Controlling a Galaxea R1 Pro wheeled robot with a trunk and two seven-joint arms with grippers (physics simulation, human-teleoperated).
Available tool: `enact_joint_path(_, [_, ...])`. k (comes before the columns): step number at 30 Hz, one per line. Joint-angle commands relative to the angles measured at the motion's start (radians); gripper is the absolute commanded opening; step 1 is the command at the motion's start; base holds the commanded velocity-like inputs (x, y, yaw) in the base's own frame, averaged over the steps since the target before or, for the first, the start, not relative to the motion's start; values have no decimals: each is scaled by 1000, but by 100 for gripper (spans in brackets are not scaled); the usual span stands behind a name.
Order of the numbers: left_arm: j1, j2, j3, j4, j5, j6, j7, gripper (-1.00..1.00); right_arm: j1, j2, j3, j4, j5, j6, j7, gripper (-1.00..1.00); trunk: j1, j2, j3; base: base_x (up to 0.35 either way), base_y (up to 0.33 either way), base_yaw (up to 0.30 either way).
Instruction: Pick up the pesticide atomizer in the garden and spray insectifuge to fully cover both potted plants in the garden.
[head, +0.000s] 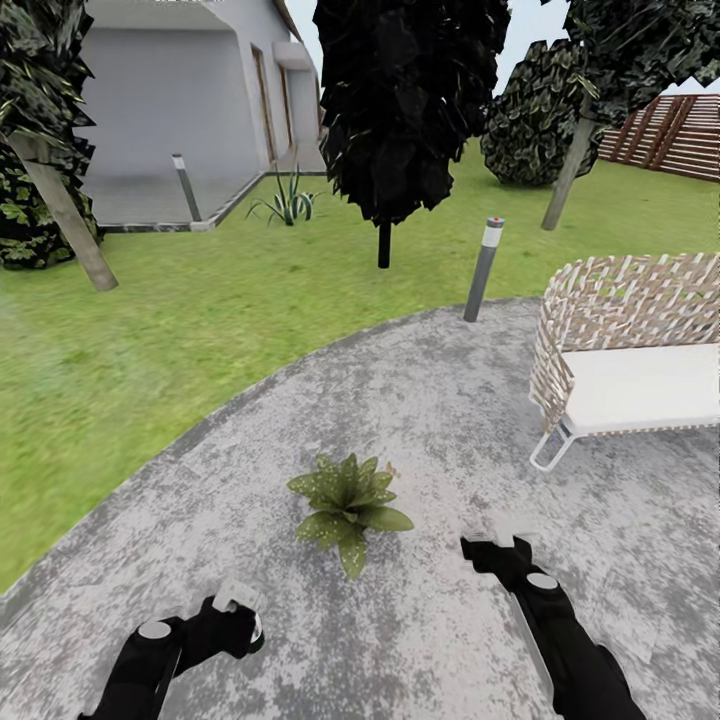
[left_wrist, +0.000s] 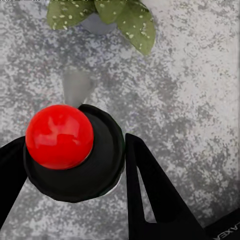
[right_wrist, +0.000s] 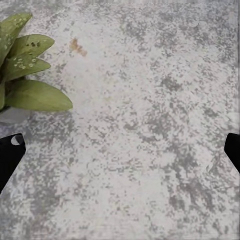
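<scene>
One potted plant (head: 348, 500), a rosette of pale-speckled green leaves, stands on the stone patio (head: 420, 400) just ahead of both arms. Its leaves and grey pot show in the left wrist view (left_wrist: 127, 22), and its leaves in the right wrist view (right_wrist: 30, 75). My left gripper (head: 236, 612) (left_wrist: 75, 175) is shut on the pesticide atomizer (head: 240, 598), held short of the plant. In the left wrist view the atomizer (left_wrist: 100, 165) shows a black top with a red ball on it. To the plant's right, my right gripper (head: 497, 552) (right_wrist: 120, 150) is open and holds nothing.
A wicker seat (head: 630, 350) with a white cushion stands at the right. A grey bollard lamp (head: 484, 268) rises at the patio's far edge. Beyond are the lawn (head: 200, 300), a dark tree (head: 384, 240), an agave (head: 288, 203), a wooden fence (head: 670, 135) and a house.
</scene>
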Motion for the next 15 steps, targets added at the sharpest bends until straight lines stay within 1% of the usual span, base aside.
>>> enact_joint_path(1, [0,-1,4,-2,-6,3,-9,-100,0,0,-1,0,11,-4,4,100,0,0,0,0,0,-128])
enact_joint_path(3, [0,-1,4,-2,-6,3,-9,-100,0,0,-2,10,11,-9,4,100,0,0,3,0,0,-166])
enact_joint_path(5, [1,0,3,-4,-6,3,-10,-100,0,-2,-2,63,10,-13,4,100,0,0,5,0,0,-198])
enact_joint_path(7, [1,0,-1,-11,-7,3,-11,-100,0,-3,-2,91,0,-18,5,100,0,0,8,0,0,-209])
enact_joint_path(10, [1,0,-6,-28,-7,3,-13,-100,0,-3,-2,100,-22,-44,5,100,0,0,12,0,0,-212])
enact_joint_path(12, [1,0,-9,-37,-7,3,-13,-100,0,-4,-3,102,-27,-56,5,100,0,0,15,0,0,-213])
enact_joint_path(15, [1,0,-30,-62,-7,3,-15,-100,0,-4,-16,103,-30,-62,5,100,0,0,19,0,0,-213])
